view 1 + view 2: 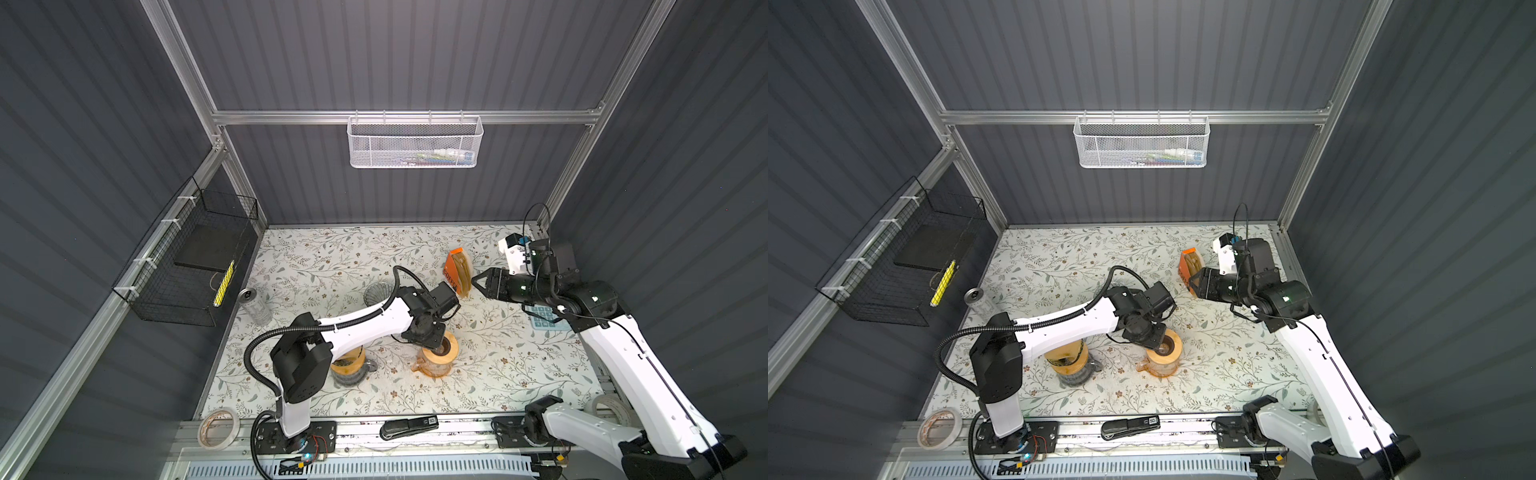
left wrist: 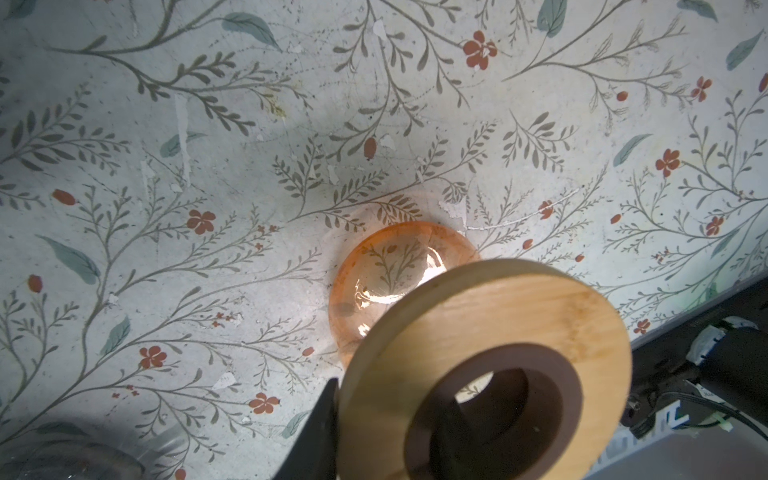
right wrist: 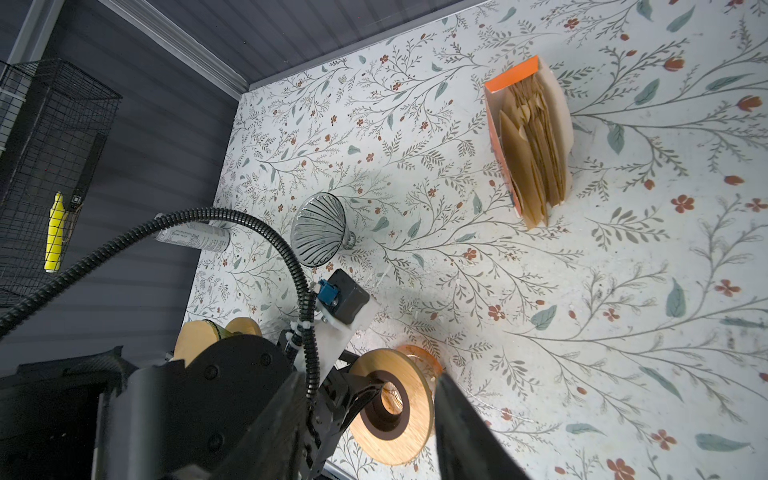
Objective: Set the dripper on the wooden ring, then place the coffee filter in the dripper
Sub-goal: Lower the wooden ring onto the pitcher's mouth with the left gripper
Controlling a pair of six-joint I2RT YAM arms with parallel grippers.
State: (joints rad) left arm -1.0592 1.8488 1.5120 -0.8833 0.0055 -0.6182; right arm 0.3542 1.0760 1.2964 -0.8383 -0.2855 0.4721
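The brown paper coffee filters [image 3: 536, 158] stand on edge as a packed sheaf in an open orange-and-white cardboard carton [image 3: 512, 75] on the floral-patterned worktop [image 3: 623, 299]. The right gripper [image 1: 478, 283] is much the nearer of the 2. In both top views its tips point at the carton from just beside it, on the side where the sheaf shows. Its jaws stand about half apart with nothing between them. The sheets' flat faces run along the carton's long side, so only their thin curved edges are offered. I judge that a pinch must come across the thickness of 1 sheet at its edge, jaws set crosswise to the sheaf, not flat-on to a face. The ribbed clear glass cone dripper [image 3: 318, 228] sits on the worktop well apart from the carton, toward the left arm's side, and its mouth looks empty in the right wrist view. The left gripper [image 2: 386, 432] is clamped on a round bamboo ring with a dark inner collar [image 2: 498, 316], 1 finger inside the hole and 1 outside the rim, over an amber glass carafe [image 2: 386, 270]. I cannot tell whether the ring rests on the carafe or is lifted. In the top views the left wrist lies between carton and dripper, so a carry across would likely have to clear it.
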